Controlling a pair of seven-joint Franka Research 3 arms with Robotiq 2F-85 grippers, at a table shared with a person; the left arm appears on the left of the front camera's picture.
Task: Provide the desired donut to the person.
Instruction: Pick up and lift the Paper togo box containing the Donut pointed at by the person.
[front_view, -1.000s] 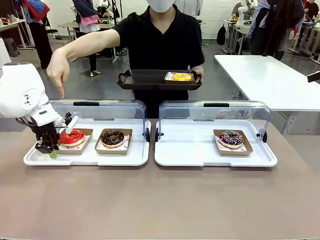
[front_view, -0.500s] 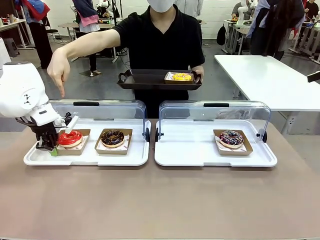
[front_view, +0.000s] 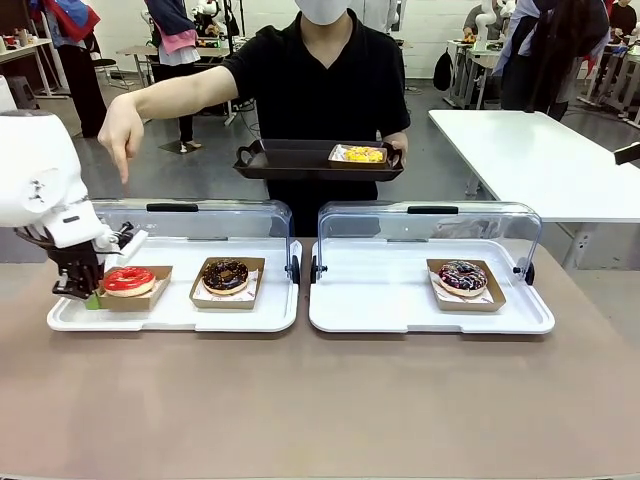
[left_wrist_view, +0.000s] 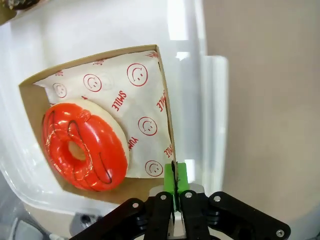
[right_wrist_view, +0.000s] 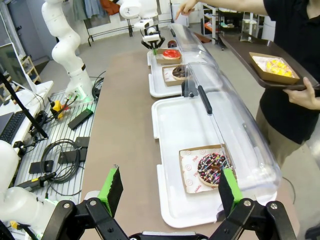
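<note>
Counter: the brown counter carries two white lidded display trays. The person stands beyond it, one hand pointing down at the left end.
Donut: the red-glazed donut sits in a cardboard boat at the left end of the left tray.
Left arm: the left fingers are pinched on the boat's side wall, clear of the glaze.
Right arm: the right fingers are spread and hold nothing.
Handling: likely light, with soft, sticky glaze and thin, bendy cardboard. It is best held by the boat's wall and kept level.

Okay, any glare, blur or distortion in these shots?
Left wrist view: glare streak on the white tray, red donut and its box sharp. Right wrist view: wide-angle bend curves the table edge and clear lids. Front view: evenly lit, reflections on the lids, no blur.
</note>
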